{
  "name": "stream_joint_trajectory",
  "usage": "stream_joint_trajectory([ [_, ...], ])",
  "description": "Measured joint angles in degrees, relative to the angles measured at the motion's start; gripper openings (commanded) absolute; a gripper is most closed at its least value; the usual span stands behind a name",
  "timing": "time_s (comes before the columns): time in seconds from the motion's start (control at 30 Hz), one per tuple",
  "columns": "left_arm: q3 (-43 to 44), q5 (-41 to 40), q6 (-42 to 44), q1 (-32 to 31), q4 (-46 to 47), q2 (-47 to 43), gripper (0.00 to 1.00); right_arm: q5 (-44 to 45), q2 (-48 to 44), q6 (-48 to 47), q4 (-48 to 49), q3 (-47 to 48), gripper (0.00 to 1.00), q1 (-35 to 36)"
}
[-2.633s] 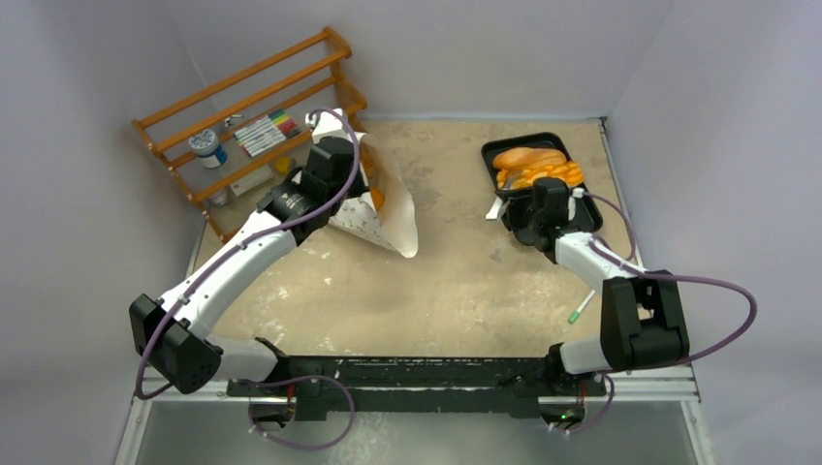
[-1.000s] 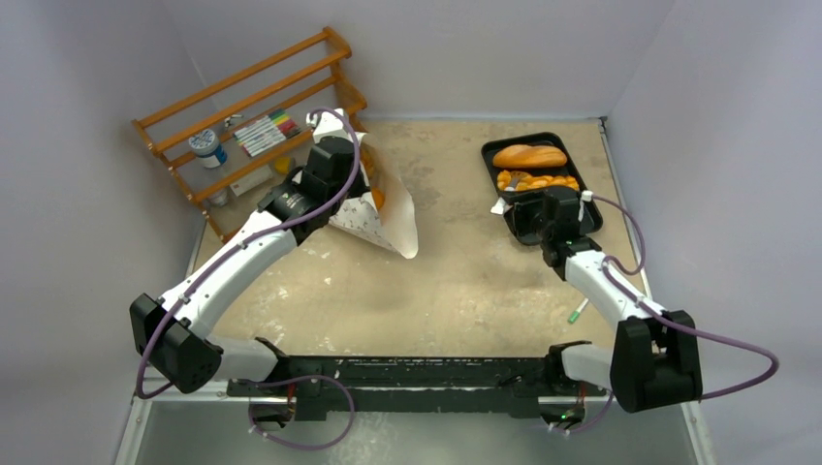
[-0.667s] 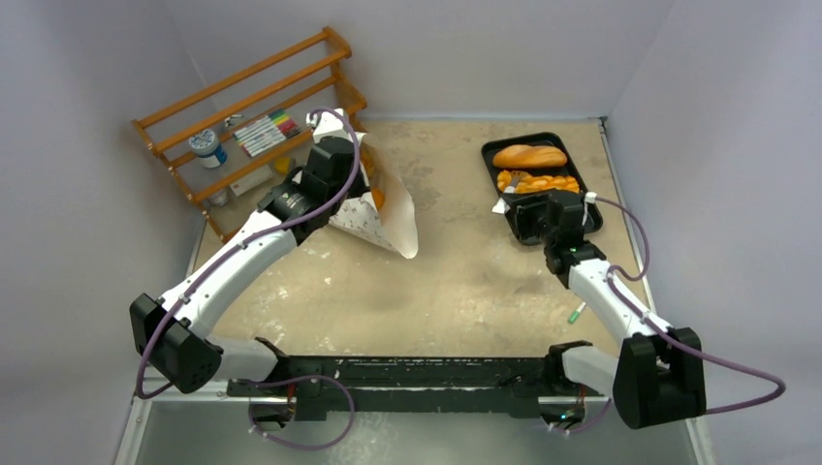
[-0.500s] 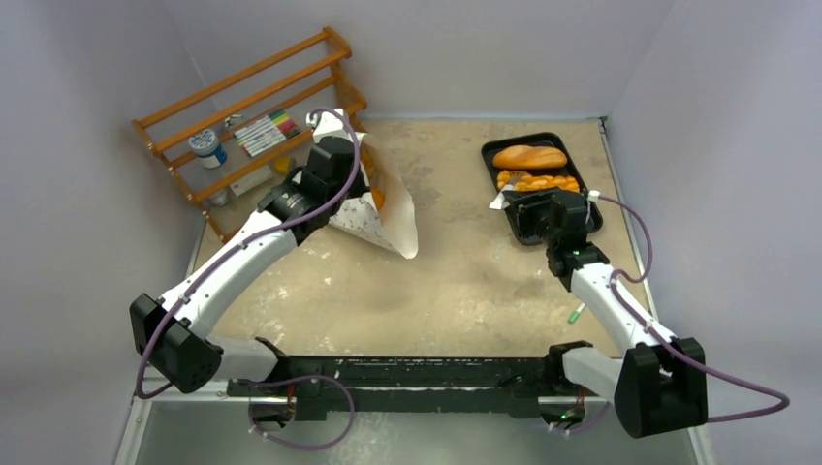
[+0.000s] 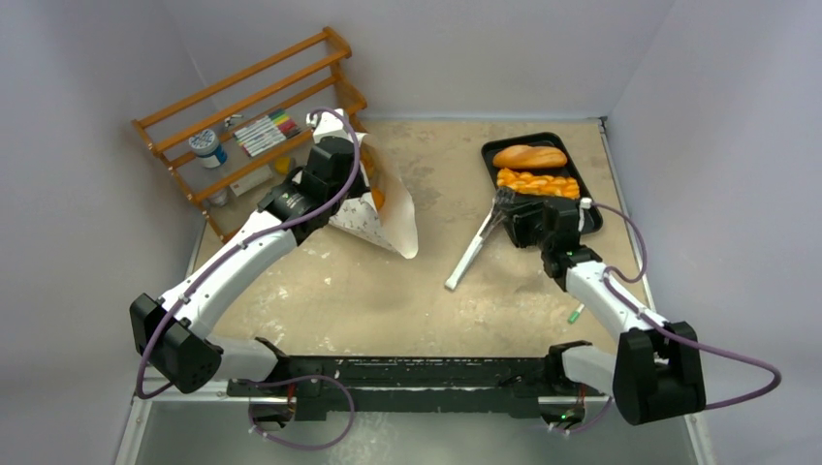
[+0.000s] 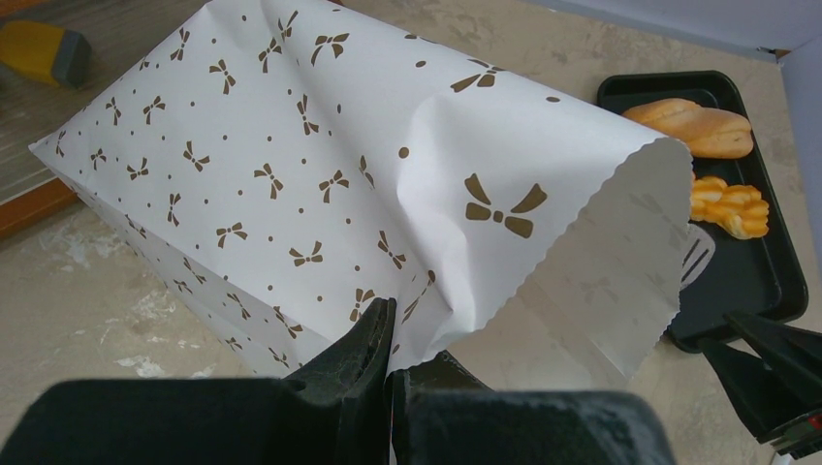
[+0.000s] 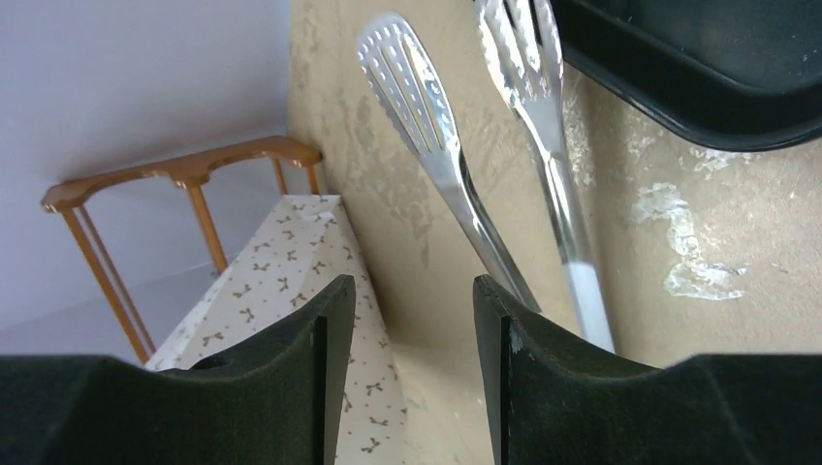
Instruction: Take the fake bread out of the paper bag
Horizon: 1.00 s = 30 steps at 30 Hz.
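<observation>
Pinching side (left): the left gripper (image 6: pixel 390 334) is pressed shut on the lower lip of the paper bag (image 6: pixel 291 174), a fold of paper being caught between its fingers.
Bag: the paper bag is held up at a tilt at the far left of the table (image 5: pixel 388 291), just beside the wooden rack (image 5: pixel 242 77); its scalloped mouth is turned toward the black tray (image 6: pixel 746 281), and small brown bows are printed over it.
Bag mouth: an orange patch is seen inside from above (bread or lining, it cannot be told).
Right side: the right gripper (image 7: pixel 412 291) is held with its fingers spread and nothing clamped between them; it is stationed at the tray's near left corner.
Tongs: the metal tongs (image 5: pixel 476 242) are laid flat on the table, heads by the tray's left edge, handle end toward the near side; whether they are touched by the right gripper cannot be told.
Tray: a smooth loaf (image 5: pixel 528 156) is set at the far end, with a braided piece (image 5: pixel 538 181) just beside it on the near side.
Rack shelves: markers (image 5: pixel 264 131) and a capped jar (image 5: pixel 206 147) are kept there.
Pen: a green pen (image 5: pixel 577 312) is laid on the table beside the right forearm.
</observation>
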Motion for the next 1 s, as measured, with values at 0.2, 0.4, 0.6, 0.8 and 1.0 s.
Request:
stream_joint_trajectory([
  [0.2,0.00,0.00,0.02,0.00,0.07,0.00,0.00,3.21,0.83,-5.03,-3.32,1.86,0.55,3.91],
  [0.4,0.00,-0.07,0.17,0.00,0.07,0.00,0.00,7.69,2.64,-9.20,-6.25,2.43,0.56,10.75],
  [0.6,0.00,-0.17,0.50,0.00,0.02,-0.07,0.00,13.64,5.16,-12.63,-12.22,4.00,0.59,20.31],
  [0.8,0.00,-0.22,0.61,0.00,-0.22,-0.59,0.00,16.76,7.08,-13.73,-15.72,5.79,0.59,25.70],
  [1.0,0.00,-0.52,0.76,0.00,-0.48,-1.20,0.00,17.29,10.21,-14.91,-15.76,5.66,0.58,25.59],
])
